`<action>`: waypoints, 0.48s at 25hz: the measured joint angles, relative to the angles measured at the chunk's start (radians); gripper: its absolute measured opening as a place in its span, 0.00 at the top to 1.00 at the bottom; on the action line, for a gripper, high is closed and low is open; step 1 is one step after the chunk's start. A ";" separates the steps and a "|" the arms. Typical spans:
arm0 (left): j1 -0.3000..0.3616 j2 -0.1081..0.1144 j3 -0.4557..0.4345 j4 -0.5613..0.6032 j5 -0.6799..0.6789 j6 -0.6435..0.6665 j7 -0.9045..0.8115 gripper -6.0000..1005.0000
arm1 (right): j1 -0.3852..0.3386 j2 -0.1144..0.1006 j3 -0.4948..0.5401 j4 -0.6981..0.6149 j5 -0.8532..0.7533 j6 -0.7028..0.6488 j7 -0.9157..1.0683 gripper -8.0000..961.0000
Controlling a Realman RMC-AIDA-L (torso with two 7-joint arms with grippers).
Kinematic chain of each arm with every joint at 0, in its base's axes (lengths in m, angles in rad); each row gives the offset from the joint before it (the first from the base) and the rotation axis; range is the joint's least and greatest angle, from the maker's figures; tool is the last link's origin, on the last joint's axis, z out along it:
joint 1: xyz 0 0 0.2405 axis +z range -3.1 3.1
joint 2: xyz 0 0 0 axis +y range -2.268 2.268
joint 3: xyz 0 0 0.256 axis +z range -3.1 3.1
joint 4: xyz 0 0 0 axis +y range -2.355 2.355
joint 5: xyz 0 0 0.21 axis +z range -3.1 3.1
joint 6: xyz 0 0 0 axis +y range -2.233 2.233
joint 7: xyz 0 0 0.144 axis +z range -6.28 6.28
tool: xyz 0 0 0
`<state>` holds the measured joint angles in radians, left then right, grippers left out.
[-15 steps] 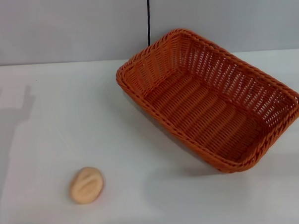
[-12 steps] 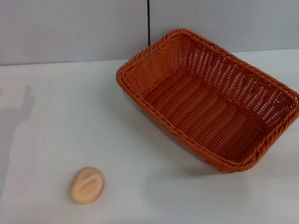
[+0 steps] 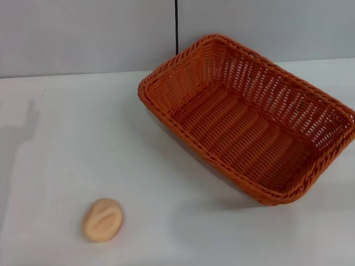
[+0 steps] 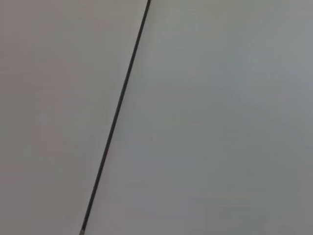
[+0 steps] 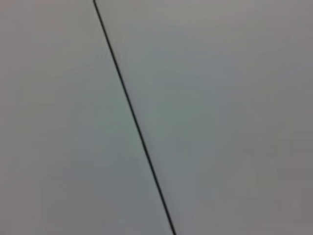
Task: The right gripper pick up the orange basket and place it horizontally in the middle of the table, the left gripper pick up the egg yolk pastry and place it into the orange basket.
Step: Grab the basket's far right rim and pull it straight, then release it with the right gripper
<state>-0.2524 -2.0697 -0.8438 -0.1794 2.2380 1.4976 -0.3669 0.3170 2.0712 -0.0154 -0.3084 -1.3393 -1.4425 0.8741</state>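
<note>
Orange wicker, the orange basket [image 3: 250,121] sits skewed on the table's [image 3: 59,126] right, unmoved since a moment ago; the egg yolk pastry [image 3: 102,219] lies near-left. Neither of my claws shows, so nothing's begun.

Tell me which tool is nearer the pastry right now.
Cannot tell: neither tool is in view. The pastry lies on the robot's left side of the table, the basket on the right.

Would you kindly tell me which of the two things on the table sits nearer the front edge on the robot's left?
The egg yolk pastry, small, round and pale tan; the orange basket lies farther back on the right, set diagonally on the table.
</note>
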 joint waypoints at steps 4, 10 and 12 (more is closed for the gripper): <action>-0.011 -0.001 -0.001 0.000 0.008 -0.001 0.092 0.23 | 0.016 0.001 0.033 0.031 0.025 0.020 -0.021 0.48; -0.022 -0.002 0.005 -0.002 0.009 0.001 0.161 0.24 | 0.024 0.001 0.039 0.053 0.072 0.022 -0.050 0.48; -0.022 -0.003 0.005 -0.011 0.009 0.004 0.168 0.24 | 0.025 0.000 0.039 0.052 0.076 0.017 -0.052 0.48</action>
<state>-0.2745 -2.0725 -0.8384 -0.1903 2.2473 1.5019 -0.1993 0.3423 2.0712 0.0239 -0.2562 -1.2638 -1.4257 0.8224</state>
